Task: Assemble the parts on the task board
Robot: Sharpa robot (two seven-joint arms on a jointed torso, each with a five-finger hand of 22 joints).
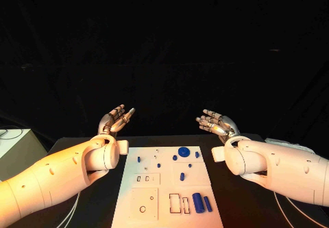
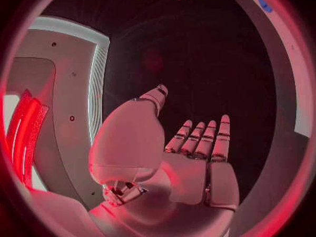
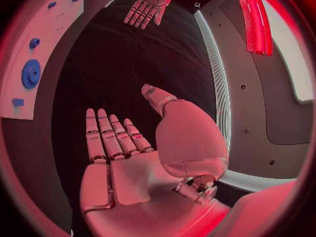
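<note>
1. Hands: left hand (image 1: 118, 118) and right hand (image 1: 217, 124) both raised beyond the far end of the task board (image 1: 131, 205), palms facing each other, fingers stretched out and apart, nothing in either. Both wrist views confirm it: bare palms, straight fingers.
2. Task board sits well short of both sets of fingertips, between the two forearms. Neither hand touches it.
3. Parts, judged loose: blue gear (image 1: 184, 151) at the board's far end, closest to the right hand's fingers; a small blue peg (image 1: 181, 176) mid-board; a thick blue cylinder (image 1: 198, 203) and a thinner blue rod (image 1: 207, 204) side by side at the near end, farthest from any fingers. Several tiny blue pieces around the gear; can't tell whether they are seated.
4. Open slots: rectangular cutouts (image 1: 179, 203) just beside the cylinder look unfilled.
5. Progress estimate: at or near the start. No part picked up yet; most of the assembly is left.
</note>
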